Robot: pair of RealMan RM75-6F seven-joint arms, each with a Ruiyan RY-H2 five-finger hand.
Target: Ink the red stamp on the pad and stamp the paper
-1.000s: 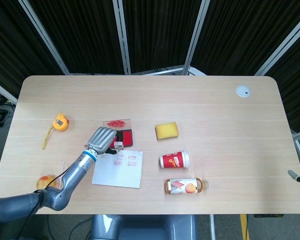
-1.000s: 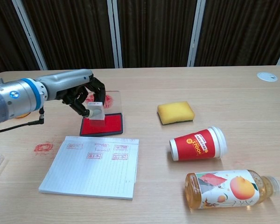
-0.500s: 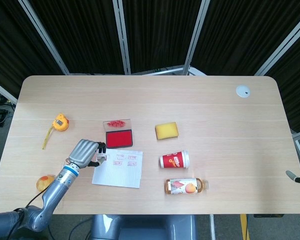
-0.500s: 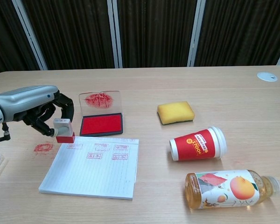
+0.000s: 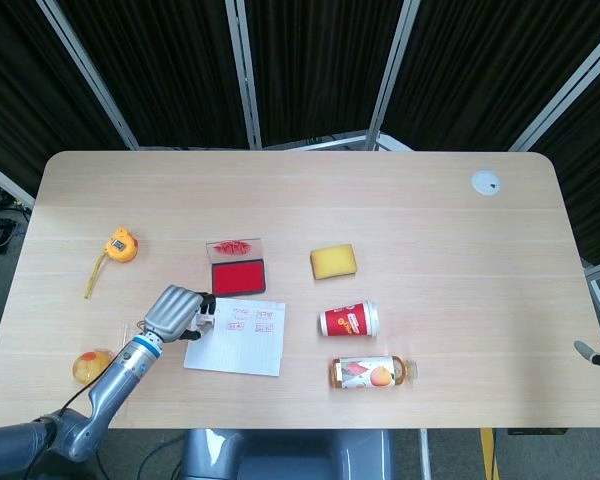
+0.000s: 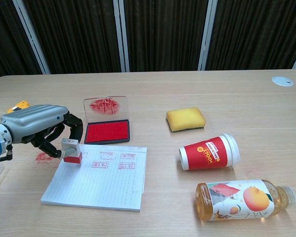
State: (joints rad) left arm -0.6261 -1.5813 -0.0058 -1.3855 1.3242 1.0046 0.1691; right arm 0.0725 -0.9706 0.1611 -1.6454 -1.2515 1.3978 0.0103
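Stamp brought from pad to paper.
The left robot hand (image 6: 37,129) holds the red stamp (image 6: 71,150), now lowered onto the paper's (image 6: 98,180) upper-left corner; the ink pad (image 6: 107,131) lies behind, so inking appears done.

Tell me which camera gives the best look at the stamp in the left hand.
Chest view: the stamp, its red base at the paper's top left corner, shows side-on in the left hand's fingers. In the head view the hand covers most of it; only a small pale bit shows.
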